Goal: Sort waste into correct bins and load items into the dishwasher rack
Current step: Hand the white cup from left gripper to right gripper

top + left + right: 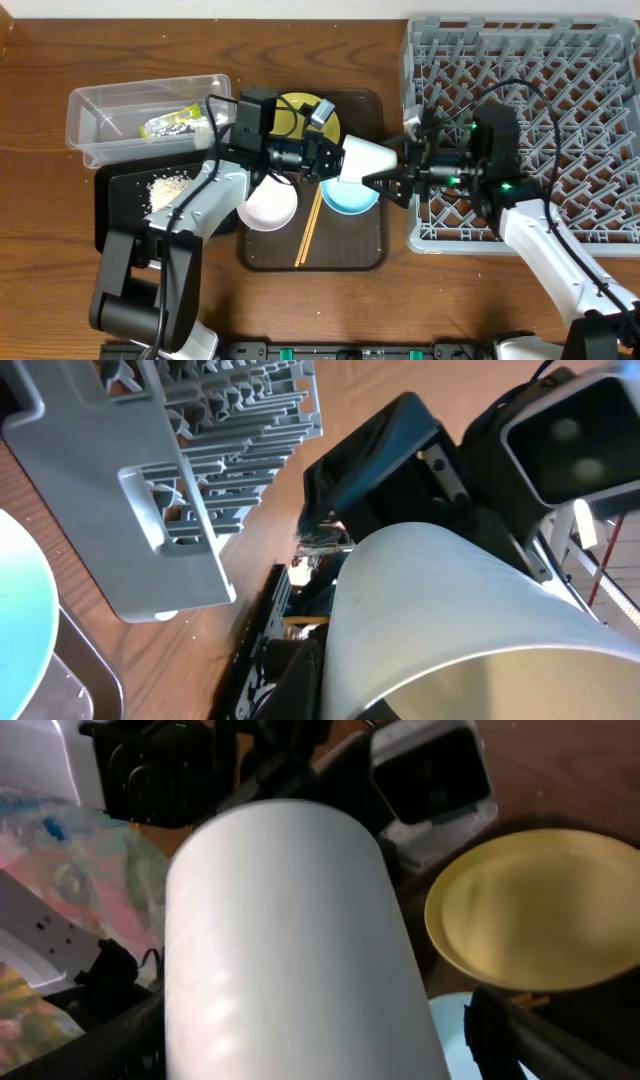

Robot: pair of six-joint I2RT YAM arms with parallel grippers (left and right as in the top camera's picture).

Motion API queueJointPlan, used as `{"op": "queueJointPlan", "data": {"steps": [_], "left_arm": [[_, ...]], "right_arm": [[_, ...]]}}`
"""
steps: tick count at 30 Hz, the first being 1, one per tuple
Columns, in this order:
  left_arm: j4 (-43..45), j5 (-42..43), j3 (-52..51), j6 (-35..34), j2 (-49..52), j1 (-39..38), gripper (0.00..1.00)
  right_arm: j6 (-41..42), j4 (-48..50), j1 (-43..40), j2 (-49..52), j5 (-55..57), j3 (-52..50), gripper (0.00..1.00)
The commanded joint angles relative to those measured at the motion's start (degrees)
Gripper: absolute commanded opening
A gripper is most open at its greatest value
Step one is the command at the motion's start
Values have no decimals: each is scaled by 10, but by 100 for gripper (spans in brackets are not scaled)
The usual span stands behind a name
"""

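Observation:
My left gripper is shut on the rim of the small pale cup and holds it on its side above the brown tray. The cup fills the left wrist view and the right wrist view. My right gripper is open, with a finger on each side of the cup's base and a gap to it. The yellow plate, light blue bowl, white bowl and chopsticks lie on the tray. The grey dishwasher rack stands at the right.
The clear tub at the back left holds the green-and-yellow wrapper. The black tray in front of it holds rice grains. The brown serving tray sits between the tubs and the rack. I cannot make out the white scrap.

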Motion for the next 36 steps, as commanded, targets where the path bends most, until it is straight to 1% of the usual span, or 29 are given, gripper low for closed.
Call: {"op": "queueJointPlan", "data": {"steps": [1, 5, 8, 11, 19, 23, 26, 36], "left_arm": [[3, 24, 6, -8, -2, 15, 6], [5, 24, 6, -14, -2, 18, 6], [5, 24, 6, -14, -2, 17, 6], [5, 26, 6, -14, -2, 17, 6], [5, 28, 6, -16, -2, 6, 6], [5, 23, 6, -16, -2, 2, 6], [5, 24, 6, -16, -2, 2, 6], [5, 23, 6, -21, -2, 2, 6]], "right_arm": [[-5, -5, -33, 2, -11, 7, 91], [-5, -4, -38, 2, -21, 7, 93], [-5, -4, -30, 2, -23, 7, 98], [-7, -2, -17, 2, -18, 7, 99], [1, 29, -8, 2, -39, 7, 97], [5, 29, -8, 2, -45, 7, 93], [9, 28, -8, 2, -49, 7, 91], [9, 28, 7, 2, -48, 7, 90]]}}
